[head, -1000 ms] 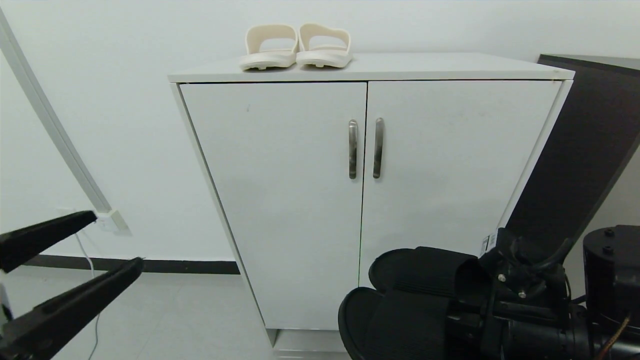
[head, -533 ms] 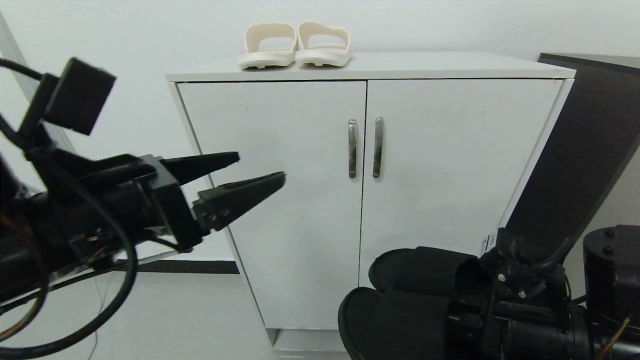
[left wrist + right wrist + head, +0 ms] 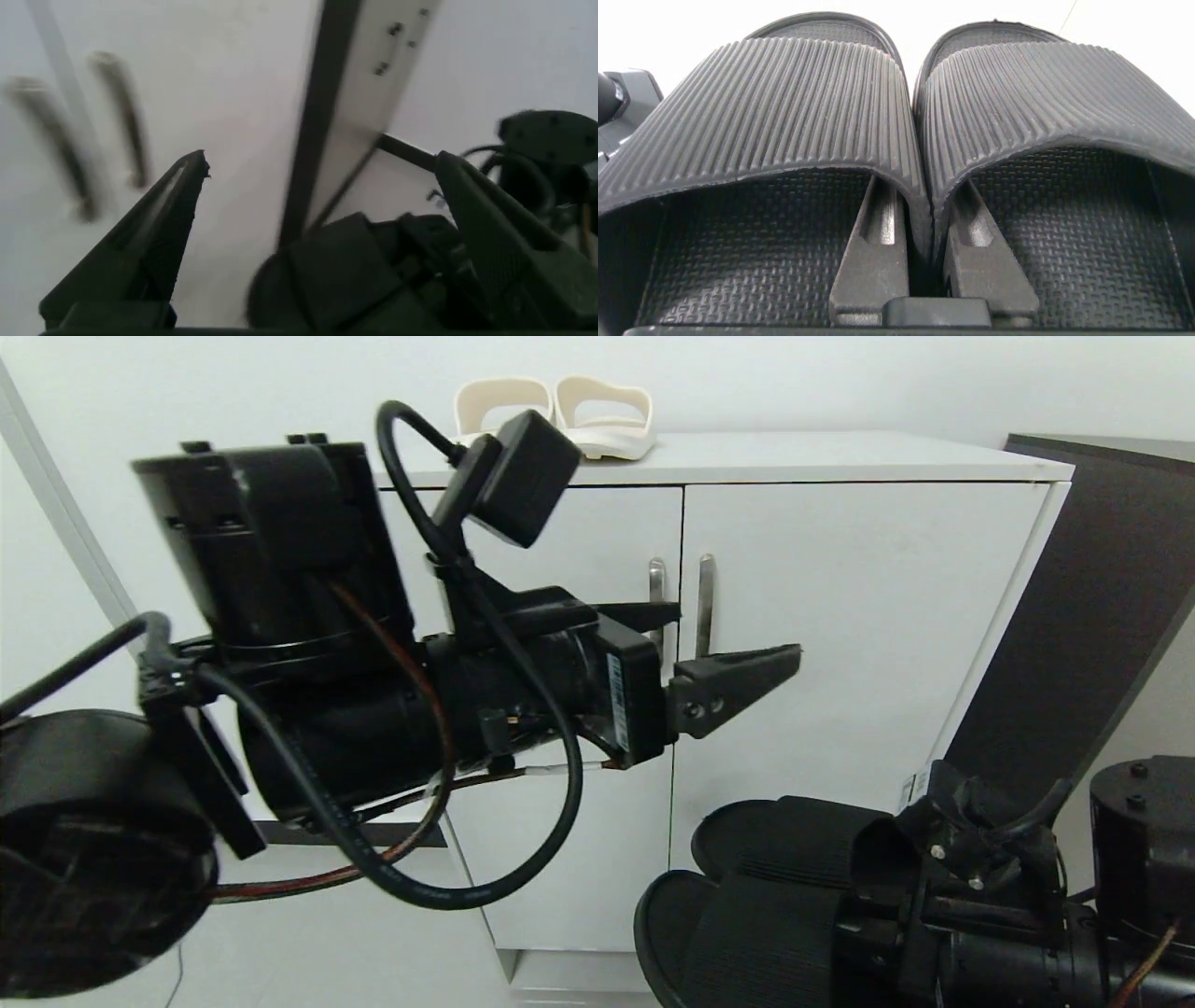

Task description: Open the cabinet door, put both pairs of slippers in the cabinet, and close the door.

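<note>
Cabinet (image 3: pixel 840 644): white, two doors, standing against a white wall (image 3: pixel 233 392). Both doors are shut; the seam between them runs straight and tight from top to bottom.

Dark panel (image 3: pixel 1092 616): stands just beside the cabinet on the robot's right, touching or nearly touching its side; contact cannot be confirmed.

Right door (image 3: pixel 878 616): face mostly exposed. Left door (image 3: pixel 560 859): largely masked by the left arm.

Left hand (image 3: pixel 738 633): raised in front of the doors at handle height, pointing toward the robot's right. Fingers are spread wide apart with nothing between them. Whether either fingertip touches the door face cannot be told.

Black slippers (image 3: pixel 766 887): one ribbed-strap pair, held side by side low in front of the right door, toes toward the robot's left, off the floor.

Right hand (image 3: pixel 920 201): one finger lies under the strap of each black slipper, and the two fingers are drawn together on the adjoining inner side walls, so the pair is clamped as one.

Cream slippers (image 3: pixel 602 415): second pair, side by side on the cabinet top above the left door, one partly masked by the left wrist camera.

Handles: two upright metal bars, left handle (image 3: pixel 657 581) and right handle (image 3: pixel 705 602), close on either side of the seam.
</note>
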